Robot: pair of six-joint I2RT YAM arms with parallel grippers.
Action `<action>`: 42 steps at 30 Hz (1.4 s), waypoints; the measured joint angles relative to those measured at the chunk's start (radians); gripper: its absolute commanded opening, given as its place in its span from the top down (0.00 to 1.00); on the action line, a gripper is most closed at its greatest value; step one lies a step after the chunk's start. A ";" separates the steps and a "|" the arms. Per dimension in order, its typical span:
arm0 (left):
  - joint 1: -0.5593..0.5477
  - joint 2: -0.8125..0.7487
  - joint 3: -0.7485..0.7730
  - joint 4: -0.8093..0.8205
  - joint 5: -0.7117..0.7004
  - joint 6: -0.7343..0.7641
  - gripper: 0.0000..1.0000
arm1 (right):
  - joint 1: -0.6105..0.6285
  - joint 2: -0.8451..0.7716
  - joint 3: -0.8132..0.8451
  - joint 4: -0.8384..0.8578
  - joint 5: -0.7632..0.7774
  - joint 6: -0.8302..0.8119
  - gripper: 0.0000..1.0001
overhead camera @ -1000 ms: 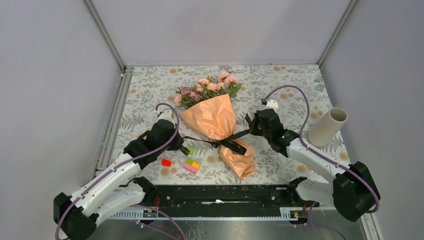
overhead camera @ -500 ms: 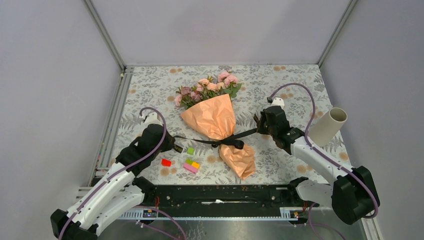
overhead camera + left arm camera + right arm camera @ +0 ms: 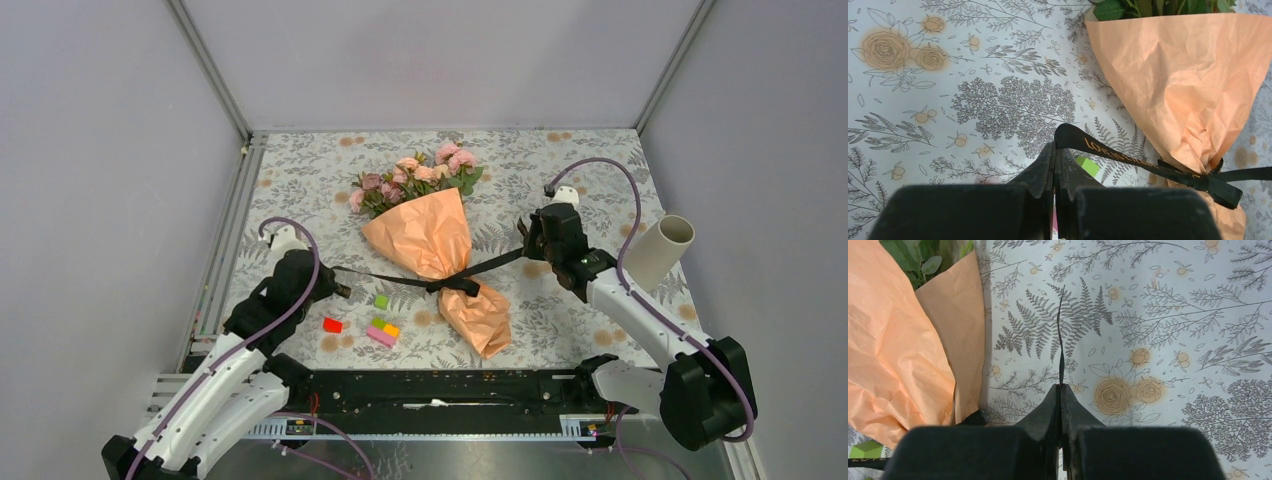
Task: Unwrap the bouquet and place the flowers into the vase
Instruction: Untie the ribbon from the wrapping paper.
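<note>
Arms pulled wider, black ribbon [image 3: 395,277] now taut around the orange paper-wrapped bouquet [image 3: 430,235]. Left gripper [image 3: 343,291], right gripper [image 3: 523,243]: clamped on its ends.

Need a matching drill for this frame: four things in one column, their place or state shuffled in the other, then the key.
Things:
1. vase
2. left gripper
3. red block
4. flowers

Place or state:
A. poking out of the far end of the orange paper
B. alone at the far right side
C. fingers shut on an end of the black ribbon
D. near side, left of the orange paper's tail

Pairs: 1-B, 2-C, 3-D, 4-A
</note>
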 measured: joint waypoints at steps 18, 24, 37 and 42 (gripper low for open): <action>0.097 -0.030 -0.067 0.005 -0.026 -0.055 1.00 | -0.140 0.014 0.032 -0.027 0.002 -0.034 1.00; 0.105 -0.087 -0.080 -0.005 -0.048 -0.078 1.00 | -0.182 0.014 0.042 -0.027 -0.001 -0.034 1.00; 0.109 -0.166 -0.053 -0.107 -0.069 -0.080 1.00 | -0.248 0.006 0.073 -0.042 -0.023 -0.034 1.00; 0.109 -0.188 -0.012 -0.136 -0.078 -0.073 1.00 | -0.272 -0.008 0.077 -0.043 -0.026 -0.033 1.00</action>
